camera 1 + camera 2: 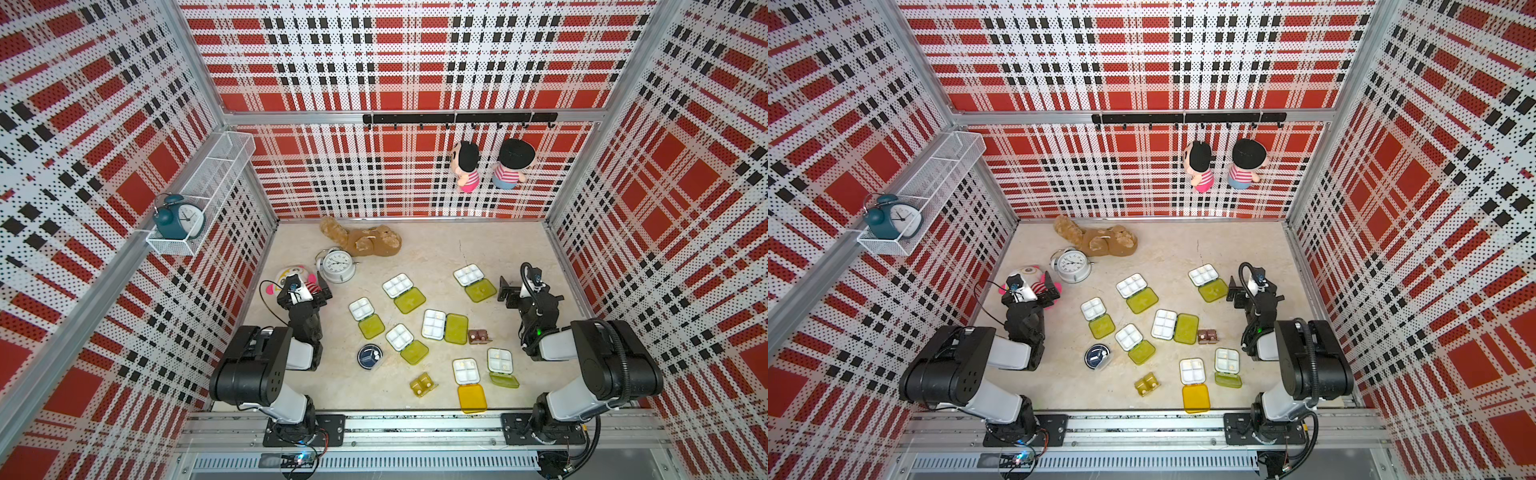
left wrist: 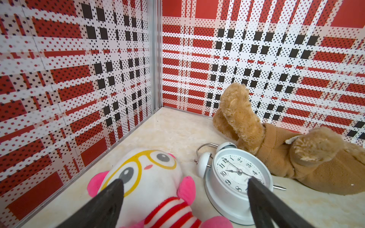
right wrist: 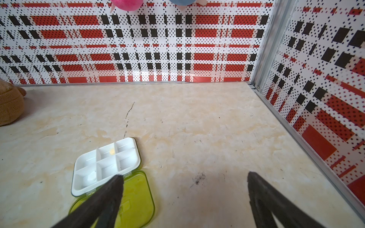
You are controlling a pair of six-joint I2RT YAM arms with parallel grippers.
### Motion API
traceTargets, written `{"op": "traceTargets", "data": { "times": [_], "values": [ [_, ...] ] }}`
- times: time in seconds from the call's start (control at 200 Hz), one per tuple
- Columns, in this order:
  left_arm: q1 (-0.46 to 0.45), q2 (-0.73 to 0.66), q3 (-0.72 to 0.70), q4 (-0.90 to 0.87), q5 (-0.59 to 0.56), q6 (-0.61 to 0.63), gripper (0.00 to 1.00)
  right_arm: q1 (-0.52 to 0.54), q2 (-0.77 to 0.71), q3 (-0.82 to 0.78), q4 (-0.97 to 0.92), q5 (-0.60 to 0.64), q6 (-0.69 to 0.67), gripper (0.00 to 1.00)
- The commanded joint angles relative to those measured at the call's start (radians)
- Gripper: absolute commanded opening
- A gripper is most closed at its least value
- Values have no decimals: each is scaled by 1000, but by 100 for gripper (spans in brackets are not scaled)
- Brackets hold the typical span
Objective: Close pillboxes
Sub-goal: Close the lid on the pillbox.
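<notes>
Both left hand (image 2: 185, 179) and right hand (image 3: 184, 175) hover low, spread wide, holding nothing.

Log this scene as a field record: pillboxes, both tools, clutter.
square pillboxes: seven, all open
odd lid: orange-yellow lid, nearest front rail
small pillboxes: amber pillbox, brown pillbox, round navy pillbox
left tool: open, empty, above plush toy and white alarm clock
right tool: open, empty, beside back-right pillbox
other: teddy bear, lying down
</notes>
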Motion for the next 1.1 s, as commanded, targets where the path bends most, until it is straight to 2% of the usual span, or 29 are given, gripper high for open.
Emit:
{"op": "traceTargets", "data": {
  "times": [0.0, 0.115, 0.245, 0.296, 0.336, 0.391, 0.446, 0.511, 0.591, 0.696, 0.802, 0.922, 1.097],
  "values": [
    [-2, 3, -7, 21, -3, 7, 98, 8, 3, 5, 27, -2, -13, 100],
    [11, 1, -4, 13, 23, 1, 98, 7, 2, 3, 26, -3, -12, 100],
    [5, -6, -4, 12, -14, -1, 98, 6, -9, 1, 25, 28, 3, 100],
    [5, -25, -6, -5, -75, -24, 98, 5, -35, 5, -4, 61, 18, 100],
    [15, -48, -12, -32, -59, -36, 98, 3, -59, 12, -40, 78, 24, 100],
    [18, -51, -33, 18, -41, -35, 98, 3, -92, 34, -108, 94, 27, 100],
    [11, -75, -31, 11, -87, -32, 98, 4, -123, 65, -191, 104, 30, 100],
    [14, -139, -1, -97, -142, -58, 98, 4, -160, 122, -311, 127, 38, 100],
    [24, -222, 51, -250, -154, -91, 98, -1, -192, 195, -433, 169, 109, 100],
    [33, -312, 131, -456, -140, -182, 98, -12, -207, 311, -616, 220, 292, 100],
    [38, -368, 245, -707, -72, -300, 98, -29, -182, 467, -882, 132, 378, 100],
    [40, -381, 399, -978, 36, -390, 98, -31, -137, 626, -1098, 120, 441, 100],
    [40, -355, 556, -1267, 143, -521, 98, -32, -105, 735, -1237, -40, 401, 100]
  ]
}}
